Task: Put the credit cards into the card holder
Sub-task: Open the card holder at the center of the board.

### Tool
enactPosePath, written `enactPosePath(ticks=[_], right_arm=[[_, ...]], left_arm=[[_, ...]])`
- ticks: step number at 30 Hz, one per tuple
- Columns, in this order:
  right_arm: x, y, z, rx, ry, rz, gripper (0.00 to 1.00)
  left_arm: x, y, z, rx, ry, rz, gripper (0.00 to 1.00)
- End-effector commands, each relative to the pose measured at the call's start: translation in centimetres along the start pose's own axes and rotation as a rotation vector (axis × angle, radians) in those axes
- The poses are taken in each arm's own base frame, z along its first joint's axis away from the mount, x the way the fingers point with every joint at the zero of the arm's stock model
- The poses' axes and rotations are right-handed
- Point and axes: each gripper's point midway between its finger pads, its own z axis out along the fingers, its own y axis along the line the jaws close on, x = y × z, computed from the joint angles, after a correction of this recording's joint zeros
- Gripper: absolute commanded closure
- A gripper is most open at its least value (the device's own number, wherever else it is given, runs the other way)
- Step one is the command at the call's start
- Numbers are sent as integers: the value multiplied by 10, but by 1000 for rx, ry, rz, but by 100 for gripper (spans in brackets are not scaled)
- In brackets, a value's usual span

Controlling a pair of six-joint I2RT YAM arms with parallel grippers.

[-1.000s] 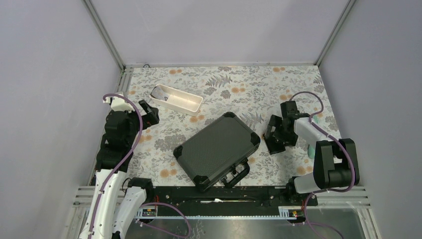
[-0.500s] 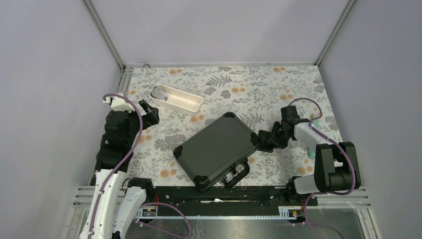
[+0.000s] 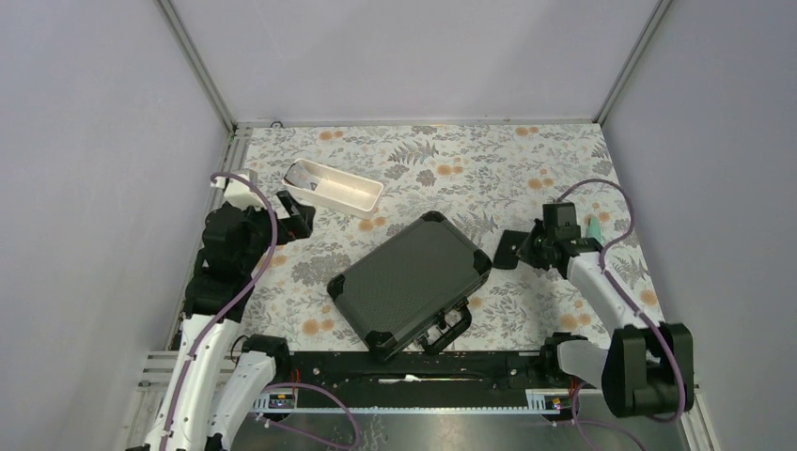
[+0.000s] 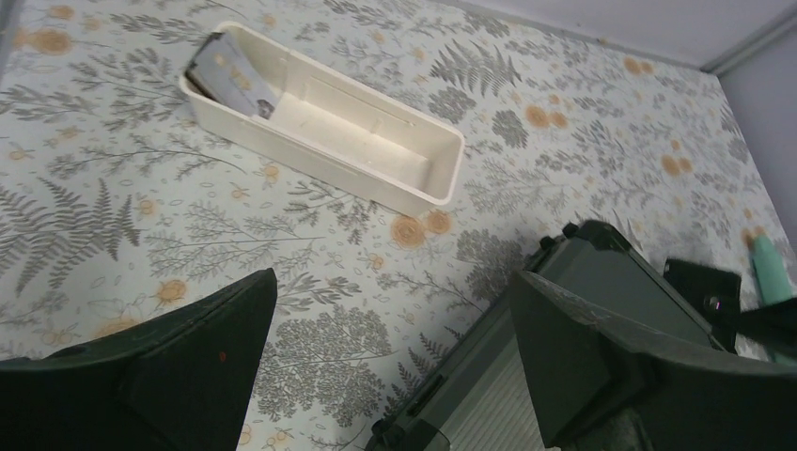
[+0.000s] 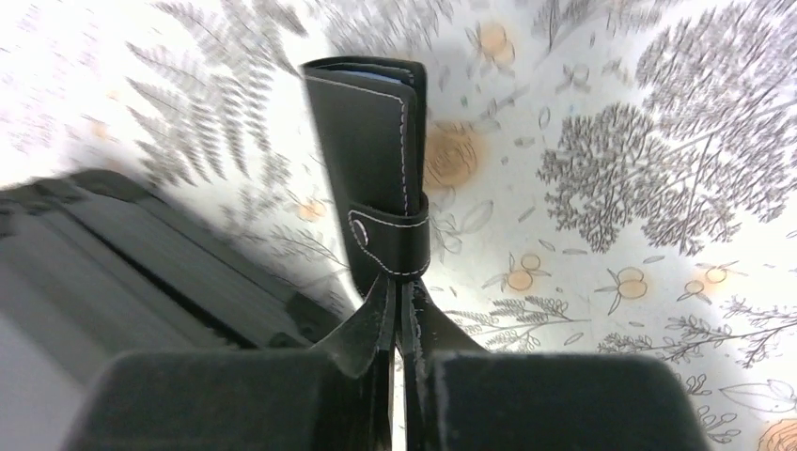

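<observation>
swinging wider than a second ago, the right pincer has just clamped on the card holder at its snapped tab. the holder juts straight ahead of its tips, folded, so it wants opening first. the left pincer gapes empty, one dark credit card leaning in the white tray ahead-left. other cards: unseen.

Your right claw has drawn the card holder back off the case corner. That arm's elbow has swung down toward the near edge. Left claw has shifted slightly inward.
</observation>
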Motion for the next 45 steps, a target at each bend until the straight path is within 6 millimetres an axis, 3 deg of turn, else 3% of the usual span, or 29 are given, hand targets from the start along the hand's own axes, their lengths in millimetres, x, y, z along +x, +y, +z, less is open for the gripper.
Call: enactPosePath(ticks=[1,6,10,12,17,21,24,28,32,34,36,39,45], right_arm=[[-56,22,-32,-61,-256,29,100],[-91,37,-81,-117,-430,0,100],[-99,84,-125,-361,-476,-103,100],[-90,117,-148,-555,-450,-174,100],[-45,186,-195,-949,-288,-357,100],[0,234,-232,-1134,-246,-520,100],[28,257,-256,-1310,-163,-562,100],[50,268,-275,-1440,-83,-595,100],[63,270,-280,-1487,-26,-617,100],[66,271,-286,-1523,-14,-622,100],[68,270,-288,-1543,1,-622,100],[73,268,-287,-1548,33,-631,100],[85,262,-283,-1550,112,-658,100]], left_arm=[[-20,-41,-4,170,-41,49,1],[-18,-93,-18,373,-15,-1,1],[-10,-136,-30,546,37,-36,1],[-2,-160,-38,644,74,-66,1],[1,-206,-63,882,101,-217,1],[8,-223,-69,946,125,-265,1],[13,-225,-66,938,135,-263,1],[12,-212,-61,859,110,-232,1],[11,-211,-64,859,101,-231,2],[13,-216,-66,891,127,-232,10],[15,-219,-66,902,143,-234,24],[13,-221,-68,920,131,-255,39],[10,-228,-74,996,115,-315,43]])
